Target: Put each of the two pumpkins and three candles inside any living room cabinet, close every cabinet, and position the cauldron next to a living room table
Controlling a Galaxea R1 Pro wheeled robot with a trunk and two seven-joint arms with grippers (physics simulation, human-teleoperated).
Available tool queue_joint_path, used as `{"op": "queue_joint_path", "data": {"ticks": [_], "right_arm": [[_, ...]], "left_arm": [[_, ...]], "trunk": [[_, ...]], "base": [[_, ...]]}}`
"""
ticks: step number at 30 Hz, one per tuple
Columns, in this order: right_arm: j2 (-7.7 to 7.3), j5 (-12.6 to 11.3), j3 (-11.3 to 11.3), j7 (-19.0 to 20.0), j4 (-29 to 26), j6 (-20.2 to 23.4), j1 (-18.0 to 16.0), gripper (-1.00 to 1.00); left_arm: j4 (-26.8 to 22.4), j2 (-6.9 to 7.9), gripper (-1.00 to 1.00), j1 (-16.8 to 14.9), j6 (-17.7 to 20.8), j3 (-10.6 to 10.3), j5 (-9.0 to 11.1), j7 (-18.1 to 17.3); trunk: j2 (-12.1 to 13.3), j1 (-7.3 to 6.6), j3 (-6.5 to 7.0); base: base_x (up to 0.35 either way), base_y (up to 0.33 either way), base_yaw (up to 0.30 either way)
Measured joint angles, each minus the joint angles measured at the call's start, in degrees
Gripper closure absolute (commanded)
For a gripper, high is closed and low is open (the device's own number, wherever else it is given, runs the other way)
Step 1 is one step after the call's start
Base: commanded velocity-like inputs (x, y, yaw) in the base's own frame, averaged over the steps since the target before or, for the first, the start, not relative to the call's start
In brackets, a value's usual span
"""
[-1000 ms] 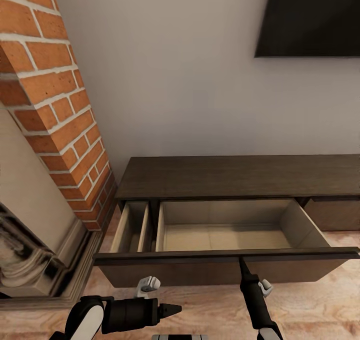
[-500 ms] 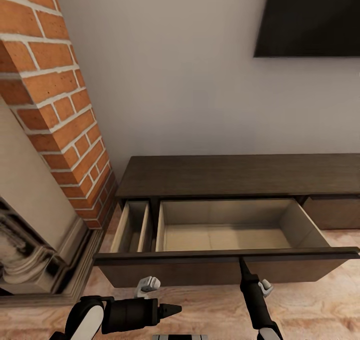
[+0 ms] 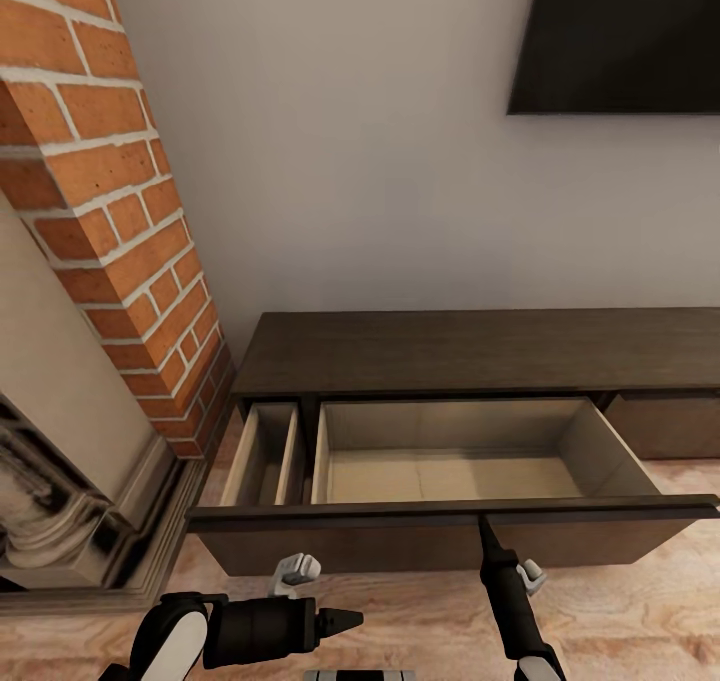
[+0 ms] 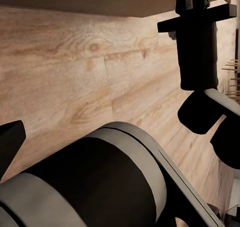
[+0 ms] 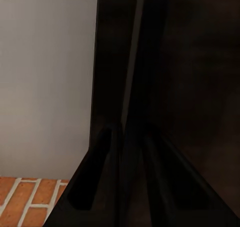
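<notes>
We see a red brick column (image 3: 110,211) with pale mortar rising well off to the left of the left hand; below it a beige stone surround (image 3: 60,381) slopes down to a carved, dark-shadowed moulding (image 3: 50,531), near that hand's outer side. A plain pale grey wall (image 3: 350,161) stands far ahead of both hands; a flat black screen (image 3: 620,36) hangs on it, high above and beyond the right hand. Light wood-grain floor (image 3: 620,601) runs under both hands; from the left wrist its knotted planks (image 4: 75,72) show close beneath; from the right wrist, wall (image 5: 45,77) and a strip of brick (image 5: 30,202).
</notes>
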Motion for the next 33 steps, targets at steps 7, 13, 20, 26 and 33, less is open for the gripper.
{"op": "queue_joint_path", "data": {"ticks": [7,13,20,26,33], "right_arm": [[0.06,0.44,0.46,0.46,-0.05,0.21,0.0,-1.0],[0.04,0.4,0.45,0.46,-0.05,0.25,0.0,-1.0],[0.08,0.38,0.45,0.46,-0.05,0.26,0.0,-1.0],[0.05,0.4,0.45,0.38,-0.05,0.26,0.0,-1.0],[0.03,0.61,0.52,-0.24,-0.08,0.42,0.0,-1.0]], "left_arm": [[0.01,0.0,-1.0,-0.01,0.01,-0.08,0.02,0.0],[0.01,0.0,-1.0,-0.01,0.01,-0.08,0.02,0.0],[0.01,0.0,-1.0,-0.01,0.0,-0.08,0.02,0.0],[0.01,0.0,-1.0,-0.01,0.0,-0.08,0.0,0.0],[0.1,0.0,-1.0,-0.01,0.0,-0.08,0.0,0.0]], "trunk": [[0.0,0.0,0.0],[0.0,0.0,0.0],[0.0,0.02,0.0],[0.0,0.02,0.0],[0.0,0.02,0.0]], "base": [[0.0,0.0,0.0],[-0.01,0.0,0.0],[-0.21,0.0,0.0],[-0.271,0.0,0.0],[-0.228,0.0,0.0]]}}
